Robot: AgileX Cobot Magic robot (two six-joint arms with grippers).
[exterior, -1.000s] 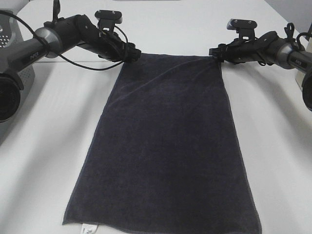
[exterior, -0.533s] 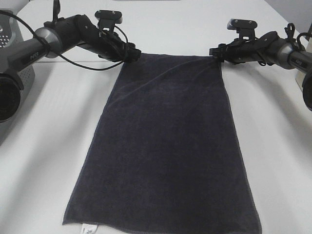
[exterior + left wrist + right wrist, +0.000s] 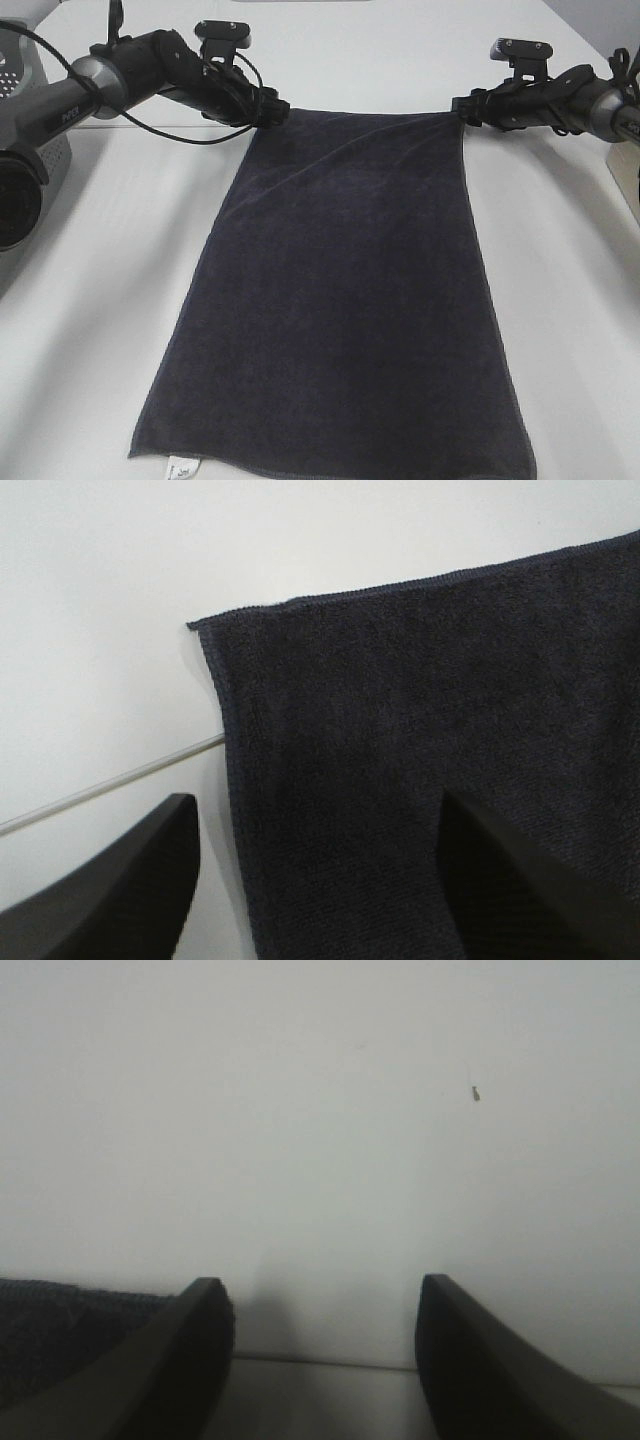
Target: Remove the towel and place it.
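The dark navy towel [image 3: 340, 300] lies spread flat on the white table [image 3: 100, 300], long side running from near to far, with a small white tag [image 3: 180, 466] at its near left corner. My left gripper [image 3: 272, 110] is at the far left corner. In the left wrist view it [image 3: 315, 805] is open, one finger [image 3: 120, 880] over bare table and the other [image 3: 520, 880] over the towel [image 3: 420, 710], gripping nothing. My right gripper [image 3: 462, 104] is at the far right corner. It [image 3: 320, 1285] is open over bare table, the towel [image 3: 60, 1330] just outside one finger.
A grey perforated basket [image 3: 12, 70] stands at the far left edge behind the left arm. A beige object [image 3: 625, 165] shows at the right edge. A seam in the tabletop [image 3: 100, 785] runs under the towel's far end.
The right gripper has shifted a little to the right along the towel's far edge. The left arm and the towel's body have not moved.
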